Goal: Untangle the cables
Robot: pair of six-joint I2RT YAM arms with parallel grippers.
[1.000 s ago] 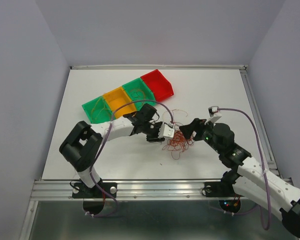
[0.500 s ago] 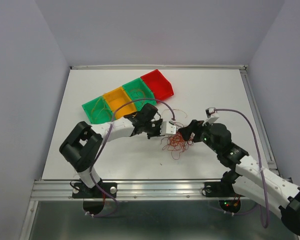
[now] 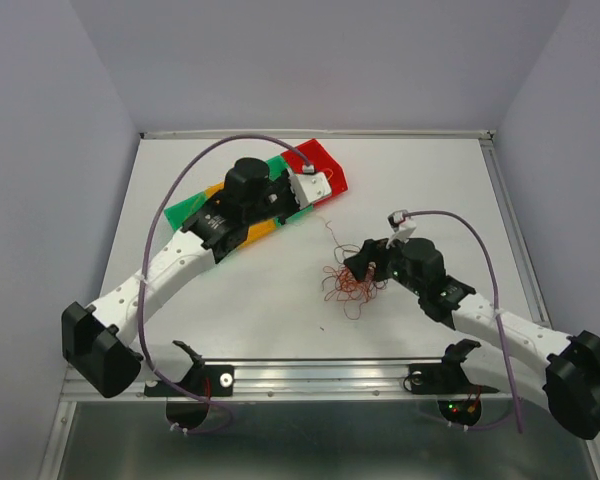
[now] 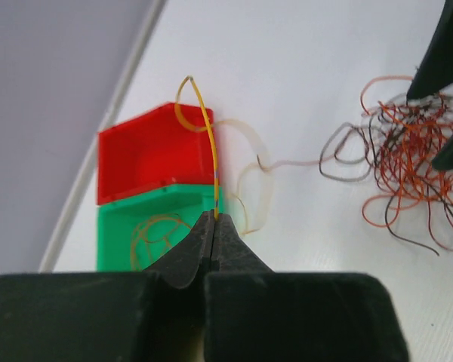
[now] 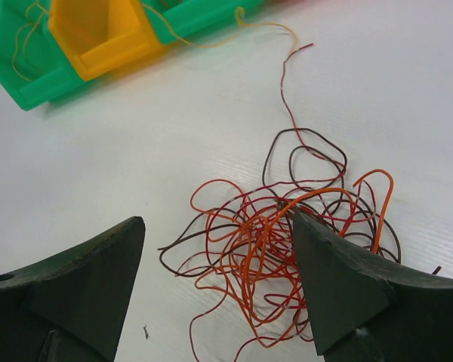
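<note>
The cables are a fist-sized tangle (image 3: 352,285) of red, orange and dark thin wires lying on the white table; it also shows in the right wrist view (image 5: 287,256) and the left wrist view (image 4: 408,158). My left gripper (image 3: 305,186) is shut on one yellow wire (image 4: 206,128), which arcs up from the tips (image 4: 214,217) over the red bin (image 4: 155,151). My right gripper (image 5: 219,256) is open, its fingers (image 5: 347,286) on either side of the tangle, close over it (image 3: 362,262).
A row of bins stands at the back left: red (image 3: 322,168), green (image 4: 151,230) holding coiled orange wires, yellow (image 5: 106,30) and another green (image 3: 192,218). My left arm lies across the bins. A pale loose strand (image 4: 253,162) trails between bins and tangle.
My left gripper has swung from the tangle back and up to the bins, taking the yellow wire with it. My right gripper has moved left, closer over the tangle.
</note>
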